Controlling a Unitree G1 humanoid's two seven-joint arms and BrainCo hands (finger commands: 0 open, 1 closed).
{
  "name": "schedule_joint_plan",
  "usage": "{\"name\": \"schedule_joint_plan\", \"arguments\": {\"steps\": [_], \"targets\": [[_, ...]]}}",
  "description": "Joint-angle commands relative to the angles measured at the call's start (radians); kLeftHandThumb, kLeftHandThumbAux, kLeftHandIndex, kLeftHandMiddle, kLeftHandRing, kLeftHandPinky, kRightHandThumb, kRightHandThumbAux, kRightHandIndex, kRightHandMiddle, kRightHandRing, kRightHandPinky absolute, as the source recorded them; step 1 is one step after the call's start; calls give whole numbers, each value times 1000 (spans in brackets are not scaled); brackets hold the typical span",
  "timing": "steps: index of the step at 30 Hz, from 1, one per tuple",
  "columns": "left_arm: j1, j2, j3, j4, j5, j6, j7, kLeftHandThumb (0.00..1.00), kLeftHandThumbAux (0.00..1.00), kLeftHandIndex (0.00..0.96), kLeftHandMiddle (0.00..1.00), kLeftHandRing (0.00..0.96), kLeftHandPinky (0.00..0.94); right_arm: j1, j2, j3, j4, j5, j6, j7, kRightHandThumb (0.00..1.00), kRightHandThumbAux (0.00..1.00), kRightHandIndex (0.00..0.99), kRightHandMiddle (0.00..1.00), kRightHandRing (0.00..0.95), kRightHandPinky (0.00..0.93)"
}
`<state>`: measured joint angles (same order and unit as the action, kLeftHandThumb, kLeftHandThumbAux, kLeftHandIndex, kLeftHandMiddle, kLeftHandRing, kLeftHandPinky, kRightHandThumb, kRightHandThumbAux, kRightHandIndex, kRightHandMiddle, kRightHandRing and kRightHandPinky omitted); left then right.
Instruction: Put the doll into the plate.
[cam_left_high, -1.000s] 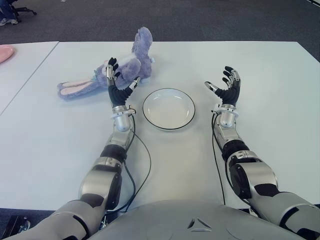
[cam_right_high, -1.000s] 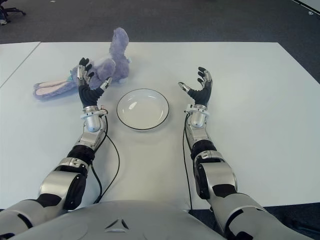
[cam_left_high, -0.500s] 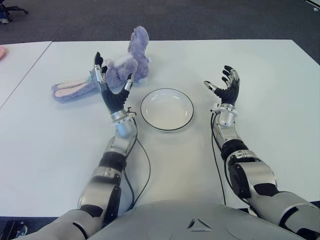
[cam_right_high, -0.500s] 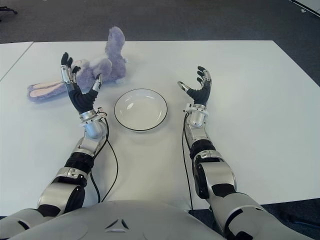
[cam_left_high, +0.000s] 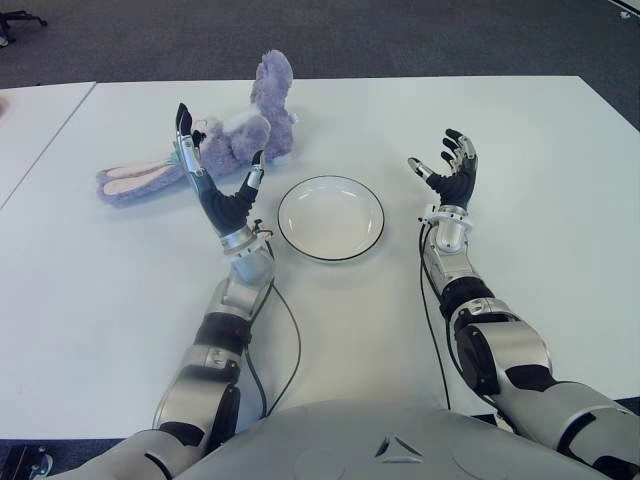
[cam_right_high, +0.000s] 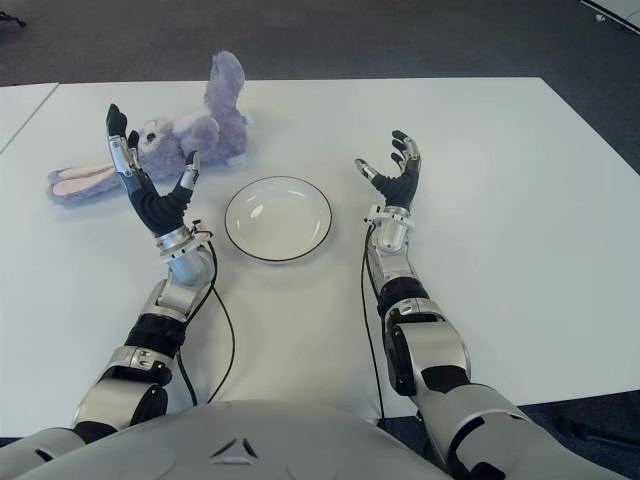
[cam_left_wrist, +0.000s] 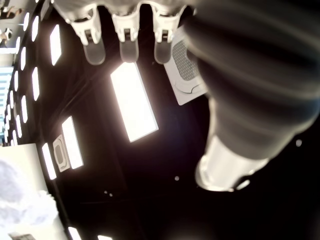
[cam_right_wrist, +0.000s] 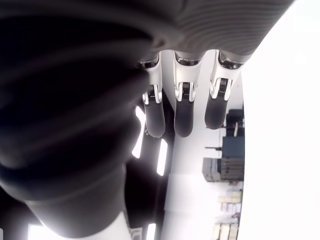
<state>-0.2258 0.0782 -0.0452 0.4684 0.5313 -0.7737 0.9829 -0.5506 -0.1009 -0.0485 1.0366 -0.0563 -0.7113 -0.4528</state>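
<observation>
A purple plush bunny doll (cam_left_high: 235, 138) lies on its side at the back left of the white table (cam_left_high: 120, 290), its pink-lined ears (cam_left_high: 130, 181) pointing left. Right of it, near the table's middle, sits a white plate (cam_left_high: 330, 217) with a dark rim, nothing in it. My left hand (cam_left_high: 220, 185) is raised in front of the doll, palm up, fingers (cam_left_wrist: 128, 47) straight and spread, holding nothing. My right hand (cam_left_high: 445, 168) is upright to the right of the plate, fingers (cam_right_wrist: 183, 107) loosely apart and empty.
A second white table (cam_left_high: 30, 120) adjoins on the left across a narrow gap. Dark carpet (cam_left_high: 400, 35) lies past the far edge. Black cables (cam_left_high: 293, 330) trail from both wrists along the forearms over the table.
My left hand has swung left and tilted back with its fingers stretching out, now in front of the doll's middle. The right hand, doll and plate have kept their places.
</observation>
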Motion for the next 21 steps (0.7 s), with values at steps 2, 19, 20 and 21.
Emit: {"name": "schedule_joint_plan", "arguments": {"steps": [2,19,20,21], "targets": [[50,136,-2,21,128,277,-133,184,732,7,1,3,10,329,96,22,236,-38,18,16,116,950,220,182,167,189],[-57,447,-87,183,242,411,-331,178,587,68,0,0,0,330,101,16,236,-29,12,44,91,934,189,162,158,191],[-69,467,-101,201,258,425,-352,188,585,77,0,0,0,331,102,15,236,-28,12,44,88,934,187,161,157,191],[-78,482,-111,212,268,435,-368,210,585,89,0,0,0,332,102,13,236,-27,12,45,87,937,185,160,157,192]]}}
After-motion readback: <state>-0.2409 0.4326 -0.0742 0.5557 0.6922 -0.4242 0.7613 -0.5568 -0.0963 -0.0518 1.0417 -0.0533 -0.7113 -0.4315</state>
